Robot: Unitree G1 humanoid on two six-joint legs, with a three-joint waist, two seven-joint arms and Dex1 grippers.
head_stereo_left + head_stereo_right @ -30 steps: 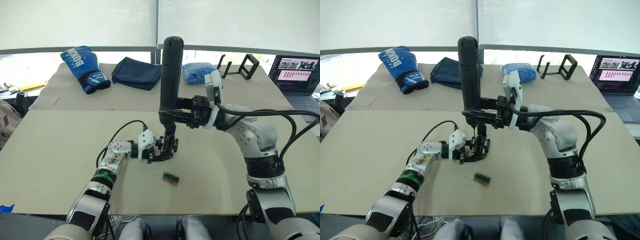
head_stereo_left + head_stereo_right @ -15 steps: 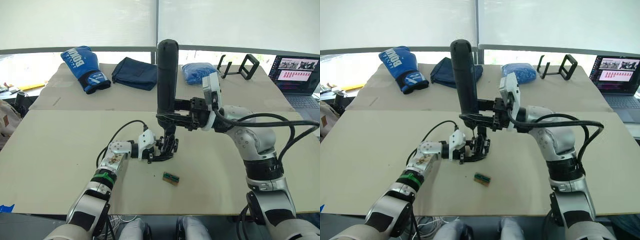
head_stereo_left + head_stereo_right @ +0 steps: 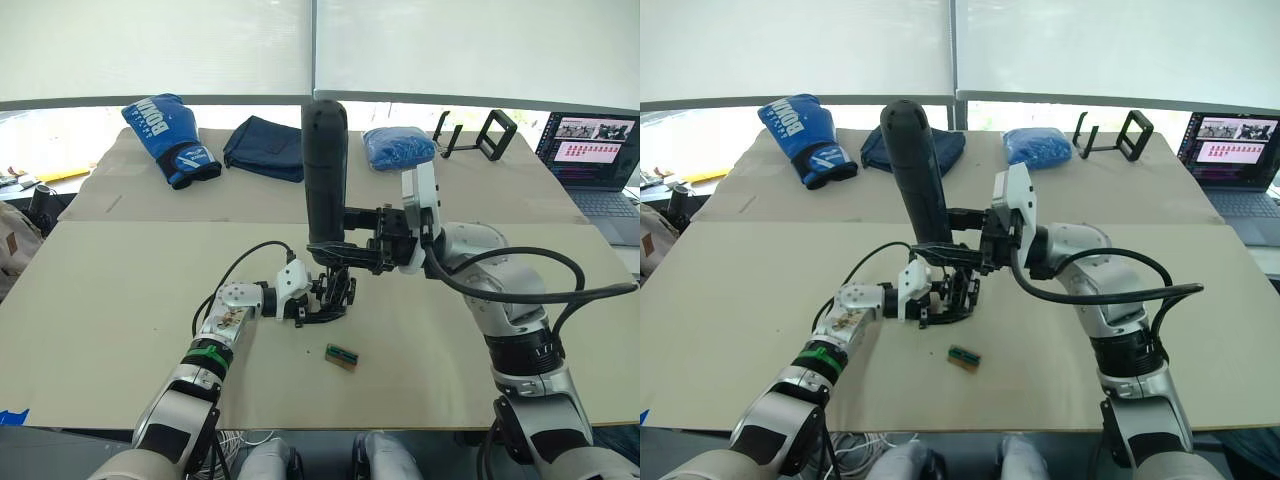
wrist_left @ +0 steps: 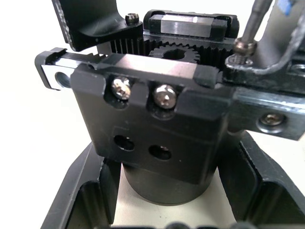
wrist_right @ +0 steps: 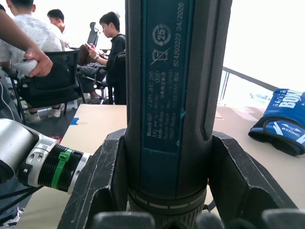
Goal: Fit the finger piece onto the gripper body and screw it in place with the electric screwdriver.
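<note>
1. The right gripper (image 3: 345,250) is clamping the electric screwdriver (image 3: 325,170) near its lower end, just above centre frame in the head views; the tool is standing nearly upright, its rounded top leaning slightly toward the left of the frame.
2. The left gripper (image 3: 312,296) is holding the gripper body (image 3: 335,290) at centre frame, its fingers (image 4: 81,200) closing on either side of the round base (image 4: 164,183).
3. In the left wrist view, the screwdriver's thin metal bit (image 4: 252,21) is sitting on a screw at the upper right of the gripper body.
4. A small green-brown block (image 3: 342,357) is lying on the table (image 3: 120,300) just below and right of the gripper body, apart from it.
5. I cannot tell the finger piece apart from the body.
</note>
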